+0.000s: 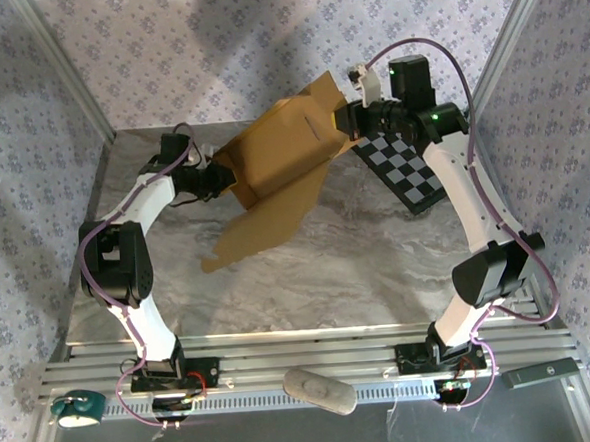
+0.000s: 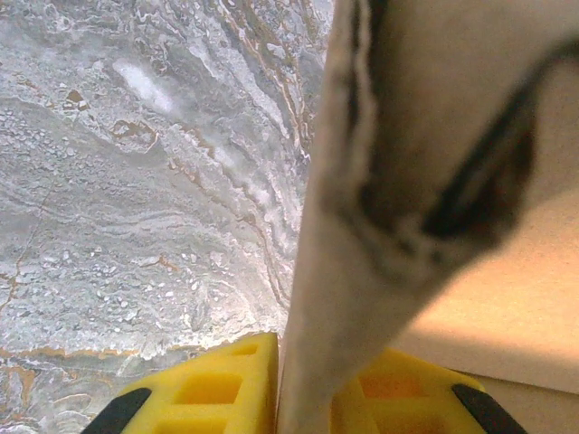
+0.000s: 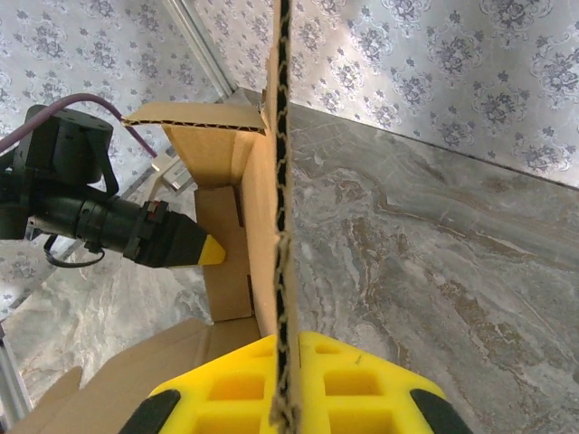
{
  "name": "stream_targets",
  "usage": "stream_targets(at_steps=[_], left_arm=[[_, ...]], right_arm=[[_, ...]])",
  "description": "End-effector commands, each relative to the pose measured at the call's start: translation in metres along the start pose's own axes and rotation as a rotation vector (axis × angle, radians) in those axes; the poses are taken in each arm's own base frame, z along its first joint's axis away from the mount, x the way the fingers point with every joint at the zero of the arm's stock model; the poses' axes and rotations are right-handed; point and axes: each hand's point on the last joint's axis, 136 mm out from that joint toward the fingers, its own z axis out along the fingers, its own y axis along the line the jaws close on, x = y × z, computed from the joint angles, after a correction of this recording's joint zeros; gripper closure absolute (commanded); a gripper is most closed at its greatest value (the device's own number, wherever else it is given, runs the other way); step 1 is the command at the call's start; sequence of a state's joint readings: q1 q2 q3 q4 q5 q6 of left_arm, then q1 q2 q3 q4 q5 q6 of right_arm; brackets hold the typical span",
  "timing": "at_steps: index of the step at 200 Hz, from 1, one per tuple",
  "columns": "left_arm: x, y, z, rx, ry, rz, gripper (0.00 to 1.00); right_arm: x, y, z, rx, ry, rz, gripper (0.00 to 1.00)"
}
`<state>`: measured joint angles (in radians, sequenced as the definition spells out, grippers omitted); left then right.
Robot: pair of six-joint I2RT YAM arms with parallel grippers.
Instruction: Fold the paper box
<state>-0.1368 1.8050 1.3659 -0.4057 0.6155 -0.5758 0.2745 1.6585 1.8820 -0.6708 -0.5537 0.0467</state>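
The paper box is tan corrugated cardboard, partly folded and held off the marble table between both arms. A long flap hangs down toward the front left. My left gripper is at its left edge. In the left wrist view a blurred cardboard flap fills the gap between the yellow fingers of the left gripper. My right gripper holds the box's back right corner. In the right wrist view the right gripper is shut on a panel edge, and the left gripper's tip shows beyond it.
A black-and-white checkerboard panel lies flat at the back right, under the right arm. On the front rail sit a grey oval object, a teal item and a dark remote-like bar. Metal frame posts rise at both back corners.
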Motion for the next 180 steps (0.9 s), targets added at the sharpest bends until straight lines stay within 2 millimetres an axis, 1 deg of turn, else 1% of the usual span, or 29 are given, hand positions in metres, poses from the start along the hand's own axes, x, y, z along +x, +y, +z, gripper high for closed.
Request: stream_targets(at_steps=[1,34,55,76,81,92,120,139,160,180], left_arm=[[-0.003,-0.003,0.006,0.033,-0.003,-0.011,0.78],[-0.001,-0.002,0.006,0.019,-0.008,-0.006,0.74],[-0.002,-0.004,0.006,0.035,-0.024,-0.001,0.74],[-0.005,-0.009,0.005,0.059,-0.05,0.007,0.8],[-0.006,-0.011,0.003,0.064,-0.056,0.011,0.81],[-0.008,-0.016,0.0,0.08,-0.067,0.023,0.84],[-0.016,-0.038,-0.011,0.16,-0.103,0.067,0.86],[-0.018,-0.048,-0.015,0.195,-0.114,0.084,0.89],[-0.017,-0.052,-0.017,0.203,-0.113,0.09,0.94],[-0.014,-0.047,-0.018,0.173,-0.105,0.085,0.98]], right_arm=[[-0.009,0.012,-0.009,-0.045,-0.029,0.021,1.0],[-0.01,0.013,-0.013,-0.066,-0.043,0.041,1.0],[-0.011,0.012,-0.014,-0.088,-0.054,0.07,1.0],[-0.008,0.011,-0.016,-0.105,-0.048,0.106,1.0],[-0.013,0.01,-0.017,-0.11,-0.069,0.096,1.0],[-0.012,0.007,-0.019,-0.117,-0.074,0.112,1.0],[-0.01,-0.002,-0.021,-0.134,-0.083,0.153,1.0],[-0.005,-0.006,-0.019,-0.129,-0.068,0.159,1.0],[0.001,-0.015,-0.015,-0.115,-0.052,0.169,1.0],[0.008,-0.021,-0.012,-0.1,-0.033,0.176,1.0]])
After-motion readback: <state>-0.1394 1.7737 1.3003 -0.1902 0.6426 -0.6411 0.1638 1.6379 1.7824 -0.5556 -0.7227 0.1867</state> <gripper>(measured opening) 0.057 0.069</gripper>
